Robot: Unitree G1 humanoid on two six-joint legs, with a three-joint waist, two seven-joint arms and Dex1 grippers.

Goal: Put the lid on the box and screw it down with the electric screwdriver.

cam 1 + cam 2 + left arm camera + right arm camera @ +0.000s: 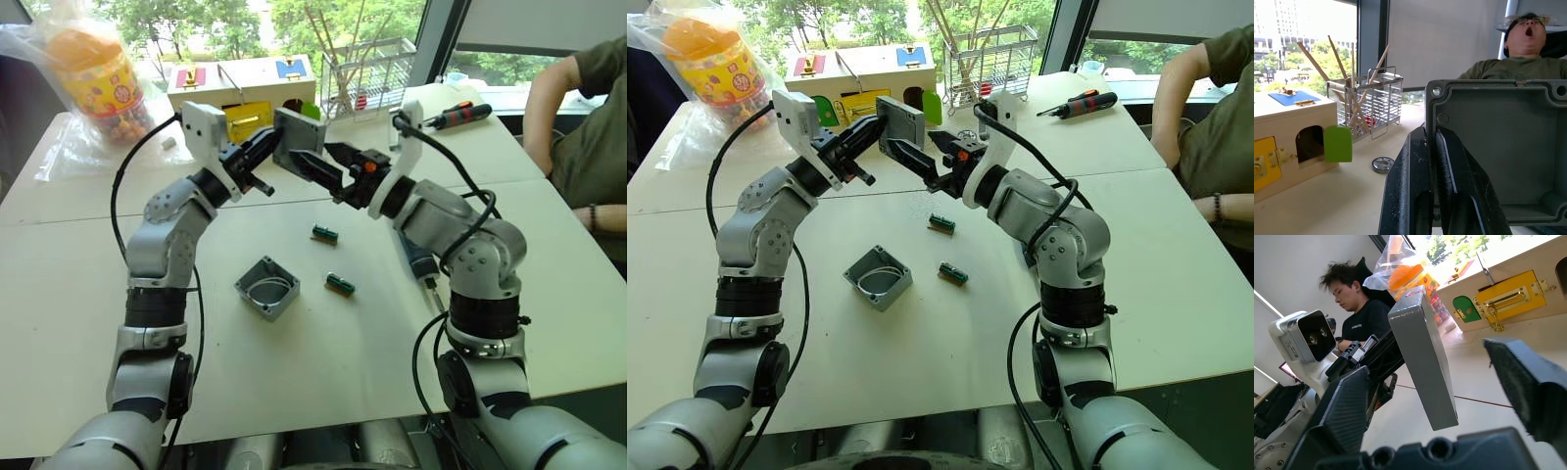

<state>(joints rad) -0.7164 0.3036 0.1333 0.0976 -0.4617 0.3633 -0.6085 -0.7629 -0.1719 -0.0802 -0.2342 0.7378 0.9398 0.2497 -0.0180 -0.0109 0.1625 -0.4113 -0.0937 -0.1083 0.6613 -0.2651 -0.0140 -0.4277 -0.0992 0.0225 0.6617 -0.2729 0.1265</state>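
Note:
The lid [299, 132], a flat grey square plate, hangs upright in the air above the table's far middle. My left gripper [266, 149] is shut on its rim, and the left wrist view shows both fingers [1406, 186] clamped on the edge of the lid [1498, 147]. My right gripper [313, 159] is open at the lid's other side, its fingers [1344, 404] standing apart around the lid [1422, 357] without touching it. The box [266, 288] sits open on the table, white wire inside. The electric screwdriver [421, 269] lies partly hidden under my right forearm.
Two small green blocks [324, 233] [340, 284] lie right of the box. At the back stand a wooden box with coloured doors [245, 88], a wire rack [367, 73], a manual screwdriver [458, 115] and a bagged jar [93, 73]. A person [588, 127] sits at the right.

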